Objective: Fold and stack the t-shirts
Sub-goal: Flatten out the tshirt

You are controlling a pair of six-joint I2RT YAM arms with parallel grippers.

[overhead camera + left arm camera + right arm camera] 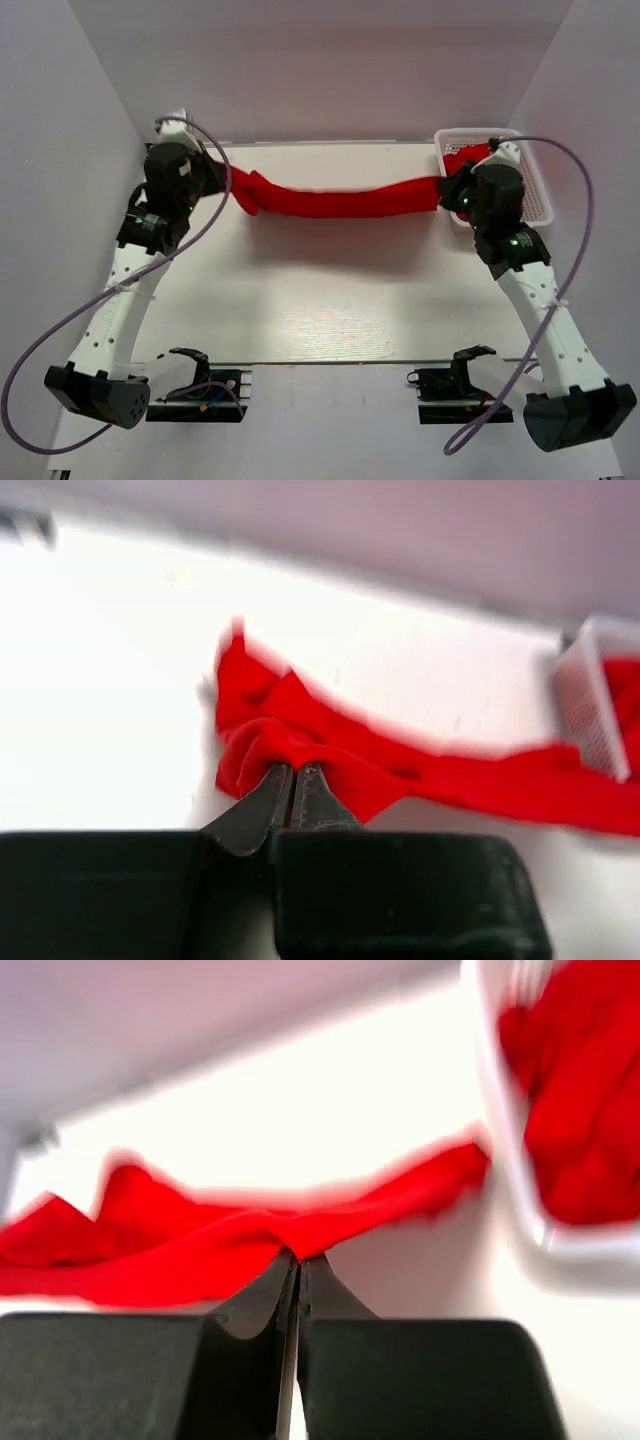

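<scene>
A bright red t-shirt (pixel 335 200) hangs stretched in a band between my two grippers, above the far part of the table. My left gripper (pixel 222 183) is shut on its left end; in the left wrist view (pixel 294 767) the cloth (pixel 330 750) bunches over the fingertips. My right gripper (pixel 447 190) is shut on its right end, seen in the right wrist view (pixel 300 1256) with the shirt (pixel 200 1240) trailing left. More red t-shirts (pixel 467 153) lie in the white basket (pixel 538 190), also in the right wrist view (pixel 580 1110).
The white lattice basket stands at the table's far right corner, right behind my right gripper. White walls (pixel 60 150) close in the table at the left, right and back. The table's (pixel 330 300) near edge has two black mounts (pixel 195 385).
</scene>
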